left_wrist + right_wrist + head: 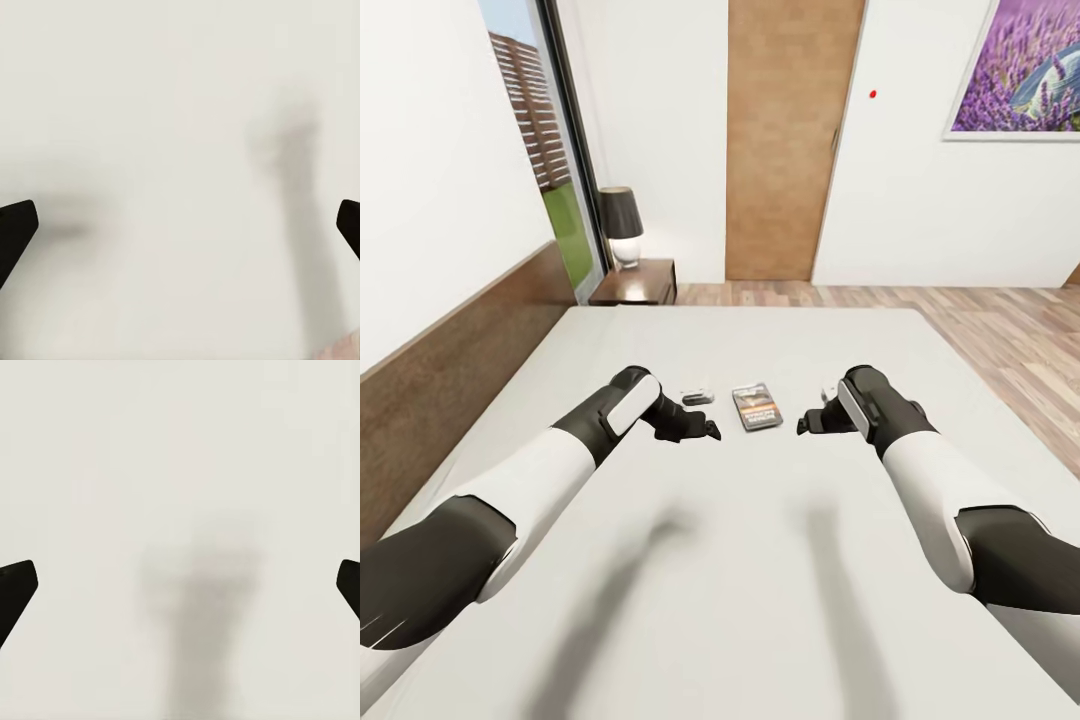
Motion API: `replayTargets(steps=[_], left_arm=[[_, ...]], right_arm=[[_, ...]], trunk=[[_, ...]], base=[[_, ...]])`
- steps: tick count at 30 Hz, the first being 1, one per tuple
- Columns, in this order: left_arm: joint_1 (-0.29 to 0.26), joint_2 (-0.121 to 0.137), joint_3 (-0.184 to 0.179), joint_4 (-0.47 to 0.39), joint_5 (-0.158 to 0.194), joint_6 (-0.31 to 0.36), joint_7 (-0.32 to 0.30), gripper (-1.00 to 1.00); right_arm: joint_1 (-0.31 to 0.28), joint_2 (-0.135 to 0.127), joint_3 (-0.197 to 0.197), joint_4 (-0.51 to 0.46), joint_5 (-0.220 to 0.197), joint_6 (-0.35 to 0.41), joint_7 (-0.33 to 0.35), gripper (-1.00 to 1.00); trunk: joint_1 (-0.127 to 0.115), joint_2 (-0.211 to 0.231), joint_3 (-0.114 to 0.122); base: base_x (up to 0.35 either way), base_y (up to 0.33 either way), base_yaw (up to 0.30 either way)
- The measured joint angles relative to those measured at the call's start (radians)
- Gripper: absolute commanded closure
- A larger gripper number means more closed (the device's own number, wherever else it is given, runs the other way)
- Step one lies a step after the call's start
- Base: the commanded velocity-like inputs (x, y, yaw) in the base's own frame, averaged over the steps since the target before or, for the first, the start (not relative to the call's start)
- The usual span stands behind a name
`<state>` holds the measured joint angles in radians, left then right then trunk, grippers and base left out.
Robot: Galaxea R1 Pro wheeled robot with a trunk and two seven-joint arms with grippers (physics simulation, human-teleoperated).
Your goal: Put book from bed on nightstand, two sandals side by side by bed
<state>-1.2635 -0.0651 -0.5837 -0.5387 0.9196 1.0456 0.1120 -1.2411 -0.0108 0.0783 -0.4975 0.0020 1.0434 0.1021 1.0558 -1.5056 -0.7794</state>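
Observation:
The book point(756, 407), a small dark paperback with an orange band, lies flat on the off-white mattress of the bed point(760, 600), near its middle. My left gripper point(705, 414) hovers open just left of the book, and my right gripper point(812, 410) hovers open just to its right, neither touching it. In the left wrist view the fingertips point(16, 229) stand wide apart over bare mattress point(180, 112). The right wrist view has the fingertips point(16, 589) spread over bare mattress point(180, 472) too. A dark reddish nightstand point(640, 284) stands past the bed's far left corner. The sandals are out of view.
A lamp point(622, 226) with a dark shade stands on the nightstand. The brown headboard point(450, 370) runs along the left wall, beside a tall window point(540, 130). Past the bed are a wooden door point(788, 140), plank floor point(1000, 330) and a lavender picture point(1020, 70).

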Motion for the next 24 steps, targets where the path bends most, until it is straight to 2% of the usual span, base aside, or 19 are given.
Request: replayTargets(steps=[24], left_arm=[[0.001,-0.002,0.003,0.004,0.005,0.0,0.004,-1.0]], right_arm=[[-0.001,0.004,0.004,0.002,-0.001,0.0,0.0,-1.0]], trunk=[[0.0,0.0,-0.039]], base=[[0.0,0.0,0.0]])
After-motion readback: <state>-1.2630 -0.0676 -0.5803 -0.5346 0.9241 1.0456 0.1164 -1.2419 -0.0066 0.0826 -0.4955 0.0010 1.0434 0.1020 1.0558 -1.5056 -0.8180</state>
